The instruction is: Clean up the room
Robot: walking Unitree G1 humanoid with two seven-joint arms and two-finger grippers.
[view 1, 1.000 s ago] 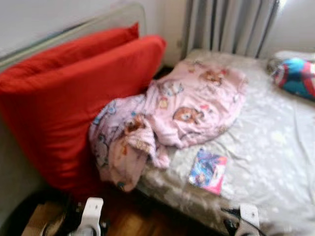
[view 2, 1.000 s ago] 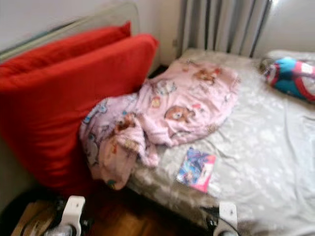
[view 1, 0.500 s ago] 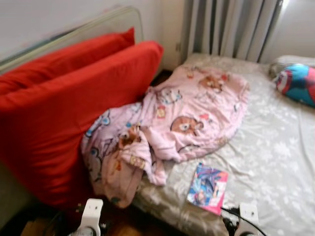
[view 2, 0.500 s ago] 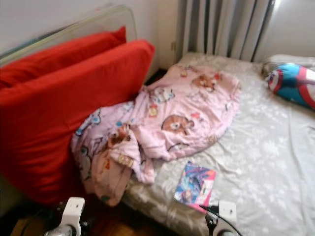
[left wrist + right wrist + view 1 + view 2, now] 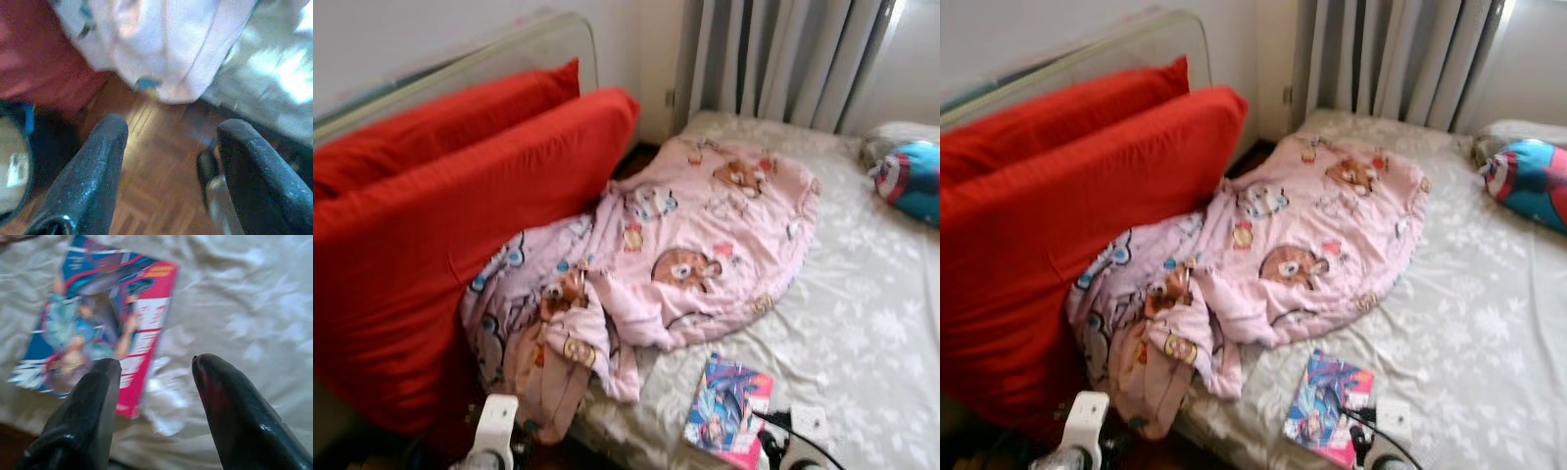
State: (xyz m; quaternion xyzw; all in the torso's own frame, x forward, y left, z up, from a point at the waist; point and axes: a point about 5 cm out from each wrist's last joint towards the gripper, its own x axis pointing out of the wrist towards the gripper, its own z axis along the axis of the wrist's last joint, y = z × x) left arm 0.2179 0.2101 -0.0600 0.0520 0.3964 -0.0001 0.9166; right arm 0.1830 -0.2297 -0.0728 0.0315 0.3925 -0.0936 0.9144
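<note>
A home bedroom here: a bed (image 5: 862,323) in a pale flowered sheet, a rumpled pink cartoon-print blanket (image 5: 685,245) at twelve o'clock, big red pillows (image 5: 440,235) at nine, grey curtains (image 5: 783,54) behind, wooden parquet floor (image 5: 156,161) below.

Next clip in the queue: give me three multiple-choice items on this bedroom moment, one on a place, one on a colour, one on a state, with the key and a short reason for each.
1. Where does the comic book lie?
A. on the bed sheet near the bed's front edge
B. on the wooden floor
C. on top of the red cushions

2. What colour are the two big cushions leaning at the bed's left side?
A. blue
B. red
C. grey

3. How is the right gripper?
A. shut on the comic book
B. shut on the blanket
C. open, holding nothing

Key: 1 A, the book rests flat on the pale sheet; 2 B, both are plainly red; 3 C, the right wrist view shows its fingers apart with sheet between them.
</note>
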